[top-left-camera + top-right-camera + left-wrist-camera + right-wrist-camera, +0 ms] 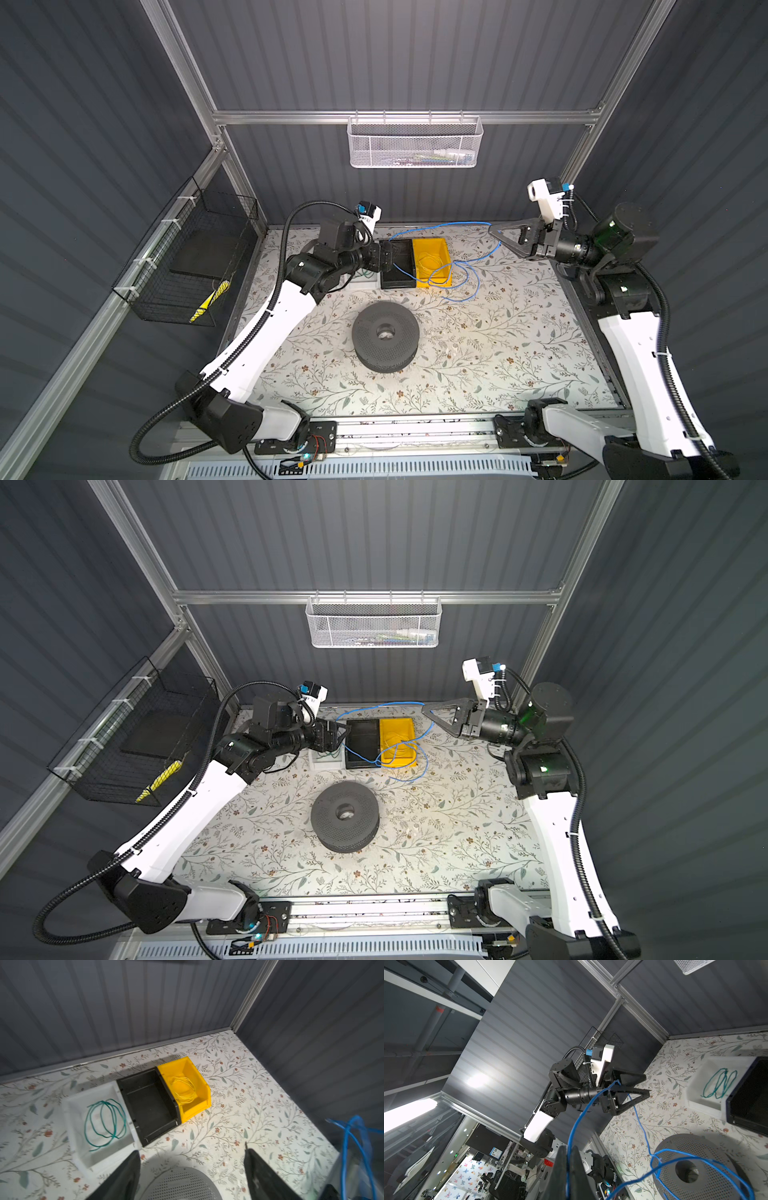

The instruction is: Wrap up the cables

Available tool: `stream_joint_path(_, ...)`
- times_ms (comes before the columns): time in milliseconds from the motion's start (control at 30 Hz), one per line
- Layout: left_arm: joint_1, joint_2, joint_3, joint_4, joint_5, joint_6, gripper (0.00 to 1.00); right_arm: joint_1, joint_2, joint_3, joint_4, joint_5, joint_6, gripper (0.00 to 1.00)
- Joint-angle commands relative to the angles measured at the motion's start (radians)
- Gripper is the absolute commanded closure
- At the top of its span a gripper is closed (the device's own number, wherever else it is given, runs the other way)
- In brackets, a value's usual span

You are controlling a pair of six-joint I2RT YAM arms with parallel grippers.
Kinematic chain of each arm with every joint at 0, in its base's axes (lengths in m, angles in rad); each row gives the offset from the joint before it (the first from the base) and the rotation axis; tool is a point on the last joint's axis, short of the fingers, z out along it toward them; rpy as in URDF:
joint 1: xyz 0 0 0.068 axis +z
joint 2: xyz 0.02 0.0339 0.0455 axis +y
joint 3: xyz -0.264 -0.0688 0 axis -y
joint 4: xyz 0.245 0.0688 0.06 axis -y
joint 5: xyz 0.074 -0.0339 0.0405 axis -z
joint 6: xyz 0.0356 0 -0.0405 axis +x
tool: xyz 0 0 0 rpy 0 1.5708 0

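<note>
The blue wire (573, 1128) is clamped in the closed right gripper (493, 230) near the back wall and draped loosely across the black bin (401, 266) and yellow bin (432, 249), the left gripper (191, 1149) being spread wide.

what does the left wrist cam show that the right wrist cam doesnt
Only the left wrist view: the yellow bin with a pale wire coil inside.
Only the right wrist view: the right gripper shut on the blue wire, and the left gripper seen from outside, the wire crossing between its open fingers.
Both: the white tray holding a green wire, the black bin, the perforated disc, and part of the blue wire.
</note>
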Motion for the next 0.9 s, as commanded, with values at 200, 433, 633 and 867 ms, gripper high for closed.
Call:
stream_joint_path(200, 0.016, -0.125, -0.249, 0.327, 0.258, -0.351, 0.13, 0.015, -0.047, -0.096, 0.219, 0.122, 0.101, 1.0)
stream_joint_path(433, 0.015, -0.162, -0.289, 0.387, 0.337, -0.401, 0.1, 0.053, -0.058, -0.027, -0.037, 0.212, -0.119, 1.0)
stream_joint_path(633, 0.015, -0.184, -0.264, 0.381, 0.424, -0.418, 0.05, 0.089, -0.065, 0.009, -0.151, 0.279, -0.234, 1.0)
stream_joint_path(867, 0.003, -0.191, -0.303, 0.479, 0.343, -0.458, 0.08, 0.13, -0.055, -0.063, -0.032, 0.296, -0.161, 1.0)
